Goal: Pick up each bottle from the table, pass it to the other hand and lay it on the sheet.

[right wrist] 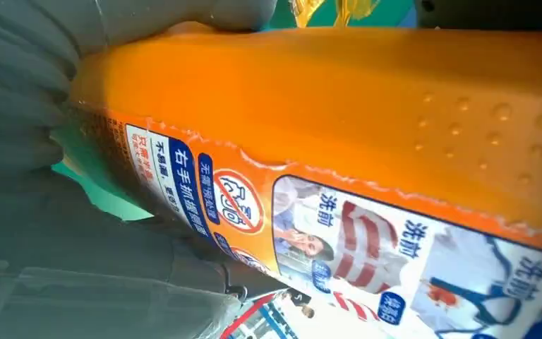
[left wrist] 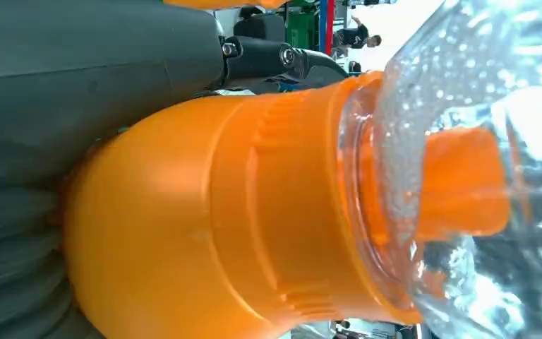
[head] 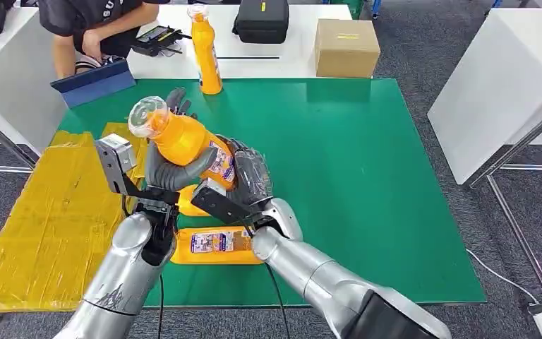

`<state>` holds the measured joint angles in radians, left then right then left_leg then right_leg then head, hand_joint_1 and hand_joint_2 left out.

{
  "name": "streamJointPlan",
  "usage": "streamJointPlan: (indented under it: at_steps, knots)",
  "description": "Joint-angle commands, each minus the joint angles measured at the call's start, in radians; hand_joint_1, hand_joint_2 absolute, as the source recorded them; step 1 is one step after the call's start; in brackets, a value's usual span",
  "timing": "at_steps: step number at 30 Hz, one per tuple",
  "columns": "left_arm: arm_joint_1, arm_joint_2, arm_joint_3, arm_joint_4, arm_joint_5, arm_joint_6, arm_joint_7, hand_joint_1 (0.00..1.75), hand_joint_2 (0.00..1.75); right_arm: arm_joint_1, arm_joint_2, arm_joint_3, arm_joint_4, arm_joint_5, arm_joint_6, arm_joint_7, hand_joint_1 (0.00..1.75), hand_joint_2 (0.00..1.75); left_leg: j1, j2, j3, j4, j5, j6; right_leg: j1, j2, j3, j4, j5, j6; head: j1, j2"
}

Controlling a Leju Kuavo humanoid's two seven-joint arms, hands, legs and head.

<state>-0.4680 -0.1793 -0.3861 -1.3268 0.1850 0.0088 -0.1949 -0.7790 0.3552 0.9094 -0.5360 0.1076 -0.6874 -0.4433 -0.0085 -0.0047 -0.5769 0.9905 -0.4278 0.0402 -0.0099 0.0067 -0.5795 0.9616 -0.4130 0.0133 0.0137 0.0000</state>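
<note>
An orange bottle [head: 183,141] with a clear cap is held tilted above the green table [head: 367,183], cap pointing to the far left. My left hand [head: 169,173] grips its upper body, the thumb wrapped around the front. My right hand [head: 250,176] holds its lower, labelled end. Up close, the left wrist view shows the bottle's shoulder and cap [left wrist: 219,226] beside the left hand [left wrist: 77,70]. The right wrist view shows the labelled side [right wrist: 360,106] against the right hand [right wrist: 28,106]. A second orange bottle [head: 215,245] lies on the table under my arms. A third [head: 206,53] stands upright at the far edge.
A yellow sheet [head: 42,212] covers the table's left side and hangs past it. Part of another orange bottle [head: 189,203] shows beneath the hands. A person [head: 92,28] sits behind a white table with a cardboard box [head: 346,46] and black case [head: 261,20].
</note>
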Motion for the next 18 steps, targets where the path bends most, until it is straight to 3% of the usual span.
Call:
streamJointPlan:
  at_steps: [1,18]
  knots:
    - [-0.089,0.008,-0.039,0.088,-0.013,-0.009,0.007,0.0,1.75,-0.029,-0.006,0.134,-0.024,0.003,0.003,-0.006,1.75,1.75,0.001,-0.001,0.002,0.002,-0.002,-0.003,0.001,-0.002,0.003,0.001,-0.002,-0.001,0.0,0.0]
    - [-0.081,0.002,-0.03,0.098,-0.027,-0.009,0.006,0.0,1.75,-0.037,-0.006,0.151,-0.024,-0.02,0.0,-0.012,1.75,1.75,0.001,-0.001,0.002,0.001,-0.001,-0.003,0.001,-0.002,0.003,0.001,-0.002,-0.001,0.0,0.0]
